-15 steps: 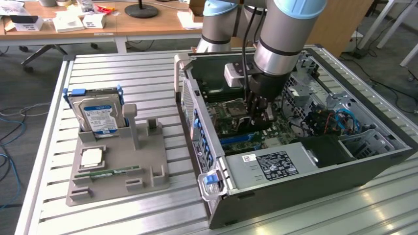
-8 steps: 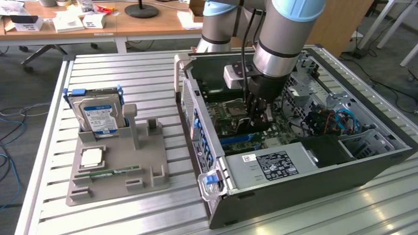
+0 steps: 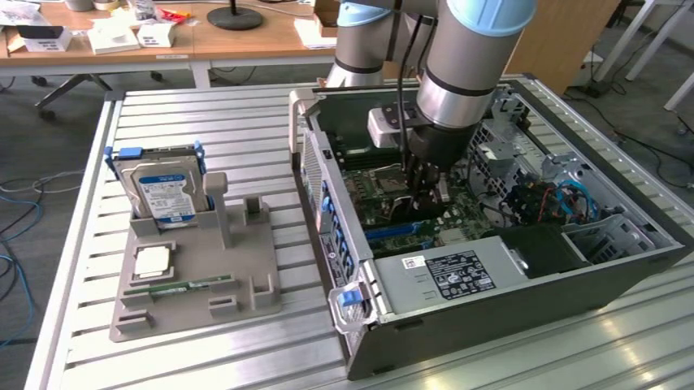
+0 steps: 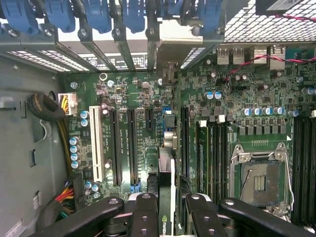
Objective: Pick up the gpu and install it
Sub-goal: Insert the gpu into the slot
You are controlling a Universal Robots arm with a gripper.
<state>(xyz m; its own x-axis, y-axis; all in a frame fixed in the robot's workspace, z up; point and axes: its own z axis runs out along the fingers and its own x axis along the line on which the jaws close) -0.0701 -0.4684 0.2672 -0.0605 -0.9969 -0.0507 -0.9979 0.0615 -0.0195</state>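
**Card in the claw, down inside the case, seating not confirmed**

The claw is closed partway on the gpu. Its two dark fingers press on either face of the thin card, which stands on edge between them with a green logo just showing at the grip.

Directly under the claw lies the green motherboard. The long black expansion slots run parallel to the card, just to either side of it. The card looks lined up with the slot row, but I cannot tell whether its lower edge has entered a slot or hangs just above one. The empty processor socket sits a little further off to one side.

Around all this is the open computer case, lying on its side on the slatted counter, with the arm reaching down into it.

Well apart from the claw, outside the case, a grey holder carries a hard drive and a memory stick.

As I judge it, the pick-up is done and the card has been carried into the case. The install itself is unfinished, with the card in the claw's grip and no sign that it is seated.
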